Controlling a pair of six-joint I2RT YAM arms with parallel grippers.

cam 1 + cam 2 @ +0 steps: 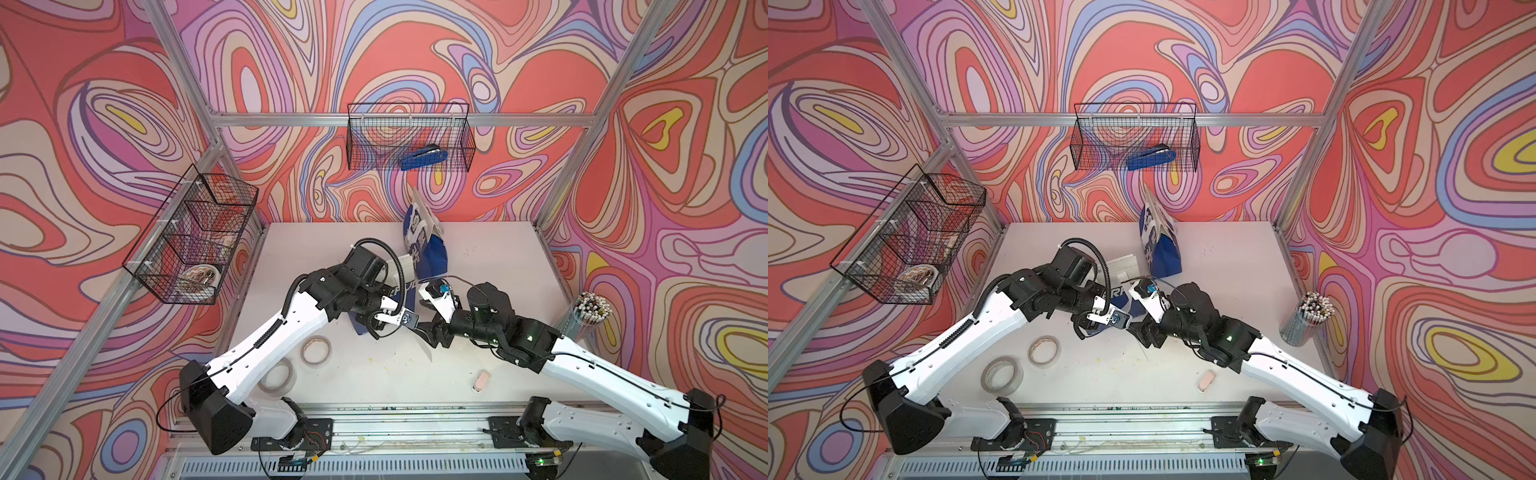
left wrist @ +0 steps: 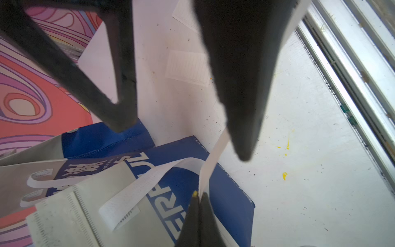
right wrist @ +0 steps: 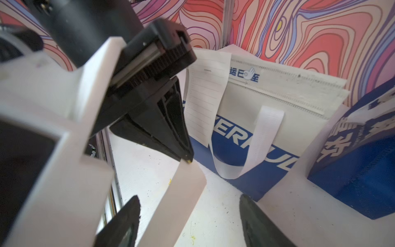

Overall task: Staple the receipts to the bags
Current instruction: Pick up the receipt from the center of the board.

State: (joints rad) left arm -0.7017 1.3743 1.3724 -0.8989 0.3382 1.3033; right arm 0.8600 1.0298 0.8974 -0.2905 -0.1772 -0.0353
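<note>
**A:** Biggest first: we have the white table (image 1: 498,270), with both arms meeting over its middle. Where do we find the bags?

**B:** We see the bag with Chinese characters (image 1: 428,245) standing upright toward the back of the table. The CHEERFUL bag (image 3: 277,100) sits just beside it, nearer the arms, which hide most of it in both top views.

**A:** And the claws?

**B:** We see the left claw (image 2: 199,198) clenched on a receipt. The right claw (image 3: 190,197) is released, its jaws wide apart. A straight stretch of that receipt runs between them, and we cannot tell whether it touches either jaw.

**A:** The receipts?

**B:** One receipt (image 3: 205,96) hangs against the white upper face of the CHEERFUL bag, with a short dark mark near its top edge. We also see two more receipts lying flat on the table, apart from that bag.

**A:** Anything smaller?

**B:** We spot the blue stapler (image 1: 424,160) lying in the wire basket (image 1: 374,141) on the back wall, well apart from both claws.
</note>
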